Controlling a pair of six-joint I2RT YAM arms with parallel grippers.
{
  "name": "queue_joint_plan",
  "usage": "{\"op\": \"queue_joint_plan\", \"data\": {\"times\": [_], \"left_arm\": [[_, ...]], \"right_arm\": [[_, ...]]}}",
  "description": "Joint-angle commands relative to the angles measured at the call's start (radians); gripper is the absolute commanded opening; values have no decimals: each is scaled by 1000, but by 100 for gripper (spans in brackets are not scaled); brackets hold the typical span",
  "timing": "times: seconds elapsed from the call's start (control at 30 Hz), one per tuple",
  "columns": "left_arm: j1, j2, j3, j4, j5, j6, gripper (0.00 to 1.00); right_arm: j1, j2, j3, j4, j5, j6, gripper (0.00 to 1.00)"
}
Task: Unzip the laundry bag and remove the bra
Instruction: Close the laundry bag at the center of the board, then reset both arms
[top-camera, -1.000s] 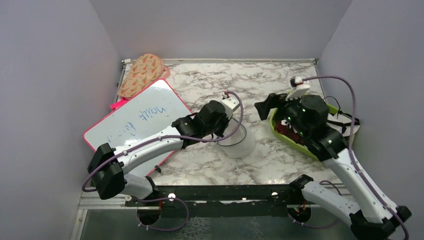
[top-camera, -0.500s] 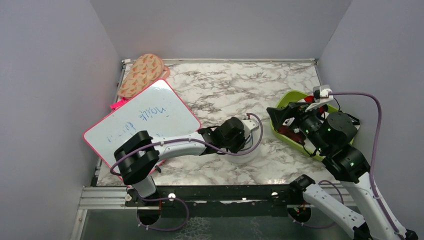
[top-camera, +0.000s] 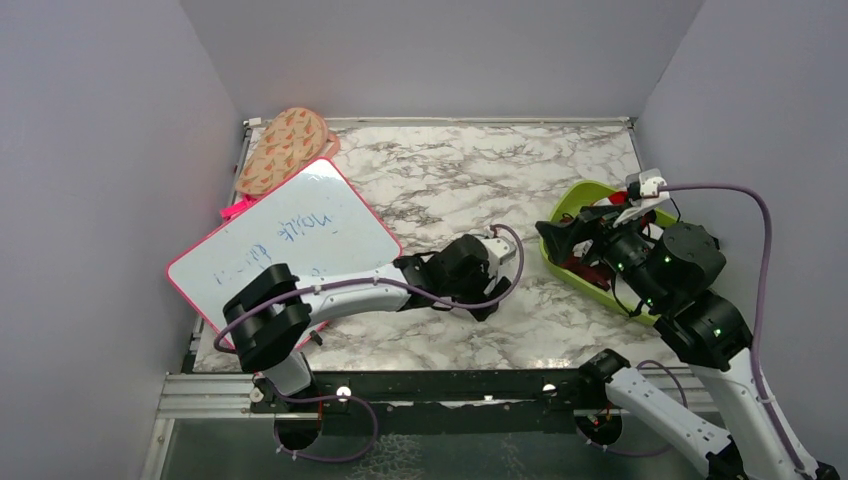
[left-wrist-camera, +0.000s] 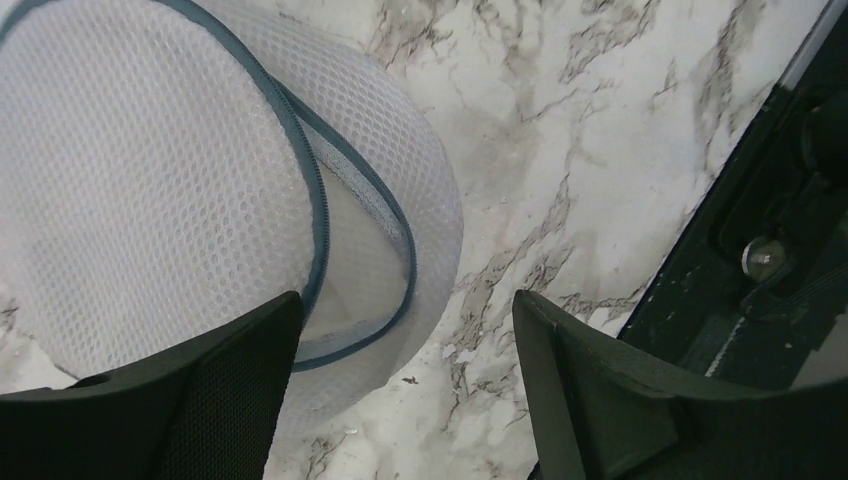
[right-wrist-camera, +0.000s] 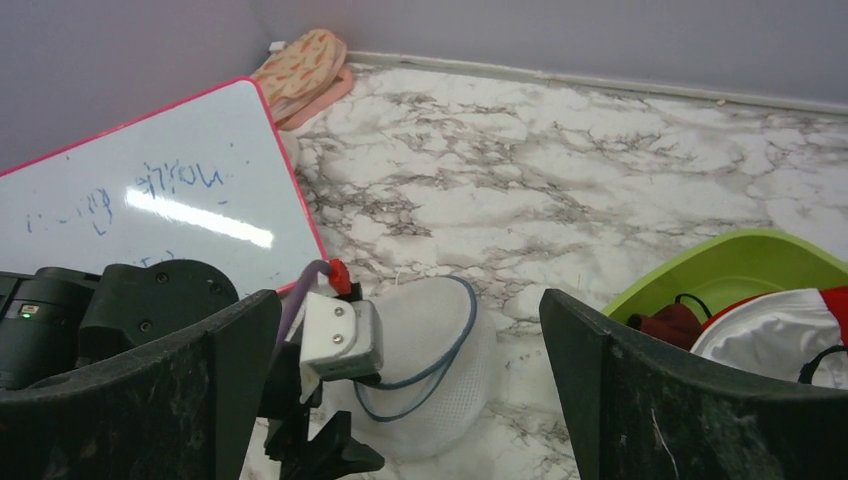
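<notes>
While laundry bag (left-wrist-camera: 150, 200) gapes, tray (right-wrist-camera: 722, 268) seemingly holds cloths (right-wrist-camera: 770, 322)

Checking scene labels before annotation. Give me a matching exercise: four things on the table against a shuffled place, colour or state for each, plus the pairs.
Things:
1. laundry bag
2. whiteboard
3. tray
4. patterned pad

Descriptions:
A. far-left corner
B. lime green, right side
C. white mesh, zipper parted
D. pink frame, blue scribbles

Pairs: 1-C, 2-D, 3-B, 4-A
</notes>
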Motion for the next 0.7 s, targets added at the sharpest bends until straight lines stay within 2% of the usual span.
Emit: {"op": "queue_joint_plan", "data": {"times": [0.0, 0.17, 0.23, 0.3, 0.4, 0.53, 0.67], "left_arm": [[18, -119, 59, -11, -24, -14, 73], [68, -202, 65, 24, 48, -18, 86], [125, -229, 81, 27, 122, -46, 98], [201, -271, 93, 52, 217, -77, 99], [322, -347, 155, 50, 250, -87, 99], [393, -434, 378, -83, 37, 12, 99], [396, -542, 485, -51, -189, 104, 99]], "right_arm": [[-3, 10, 80, -50, -6, -72, 100], [-2, 15, 101, -37, 14, -99, 100], [-2, 27, 118, -42, 26, -112, 100], [-2, 38, 138, -41, 38, -121, 100], [-2, 45, 165, -21, 48, -152, 100], [-2, 72, 259, -18, 70, -180, 100], [-2, 93, 336, 3, 74, -197, 100]]}}
